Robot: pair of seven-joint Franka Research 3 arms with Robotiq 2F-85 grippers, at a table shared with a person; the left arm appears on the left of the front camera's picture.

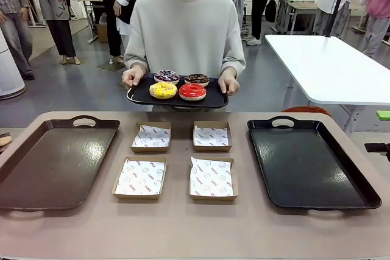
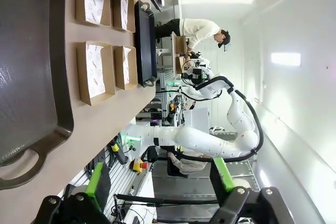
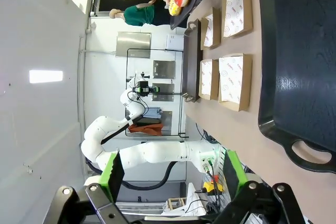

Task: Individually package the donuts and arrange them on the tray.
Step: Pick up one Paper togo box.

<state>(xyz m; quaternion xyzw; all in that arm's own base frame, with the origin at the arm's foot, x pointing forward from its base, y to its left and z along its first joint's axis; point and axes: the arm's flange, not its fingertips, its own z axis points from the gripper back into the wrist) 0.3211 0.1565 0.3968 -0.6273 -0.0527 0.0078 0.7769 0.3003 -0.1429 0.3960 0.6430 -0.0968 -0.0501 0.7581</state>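
Nothing packaged yet: four glazed ring donuts (image 1: 187,91) on a small black tray (image 1: 137,96) held by the person (image 1: 186,28), far beyond four paper-lined brown cardboard boxes (image 1: 140,196). Left gripper (image 2: 160,182) and right gripper (image 3: 173,167) wide open, empty. Next: one donut gently into a box

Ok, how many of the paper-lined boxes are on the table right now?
4, all empty, in a two-by-two block between the brown tray and the black tray: far-left box, far-right box, near-left box, near-right box. None seems hidden.
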